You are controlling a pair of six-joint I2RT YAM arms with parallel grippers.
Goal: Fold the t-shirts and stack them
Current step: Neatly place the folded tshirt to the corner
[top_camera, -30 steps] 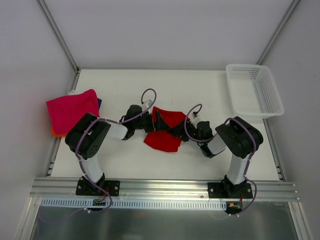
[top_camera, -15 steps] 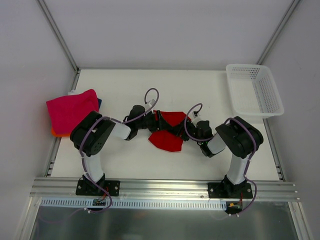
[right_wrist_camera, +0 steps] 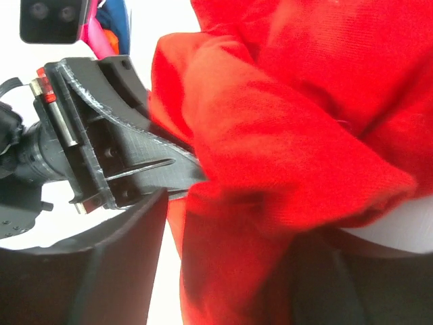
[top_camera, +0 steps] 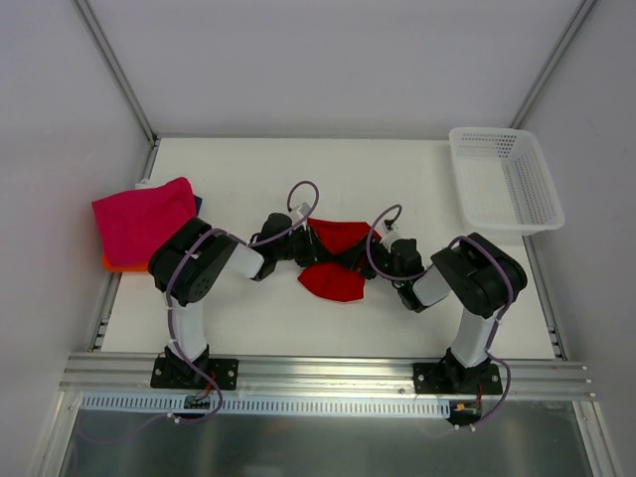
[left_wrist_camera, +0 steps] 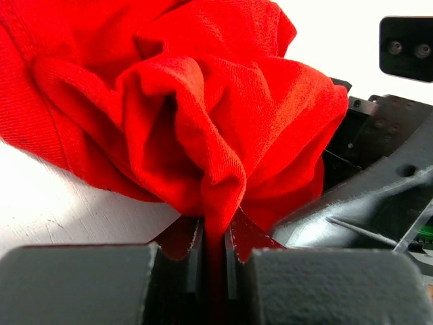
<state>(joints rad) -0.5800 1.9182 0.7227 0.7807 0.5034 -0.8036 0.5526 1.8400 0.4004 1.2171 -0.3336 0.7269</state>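
Note:
A bright red t-shirt [top_camera: 338,260] lies bunched at the middle of the table, between my two grippers. My left gripper [top_camera: 306,248] reaches in from the left to its middle. In the left wrist view the left gripper [left_wrist_camera: 215,250] is shut on a pinched fold of the red t-shirt [left_wrist_camera: 203,101]. My right gripper [top_camera: 370,260] reaches in from the right to the shirt's middle. In the right wrist view the right gripper [right_wrist_camera: 230,271] stands open, red cloth [right_wrist_camera: 304,115] lying loosely between its fingers with a gap beside the left one. A folded magenta-pink t-shirt [top_camera: 144,219] tops a stack with orange [top_camera: 111,263] and blue [top_camera: 198,206] edges showing.
A white mesh basket [top_camera: 505,179] stands at the back right corner of the table [top_camera: 248,169]. The folded stack sits at the table's left edge. The two grippers face each other closely, each visible in the other's wrist view.
My left gripper has gone from wide open to shut on the red t-shirt's middle. The left arm has crept right and the shirt has bunched narrower. The right arm has barely moved.

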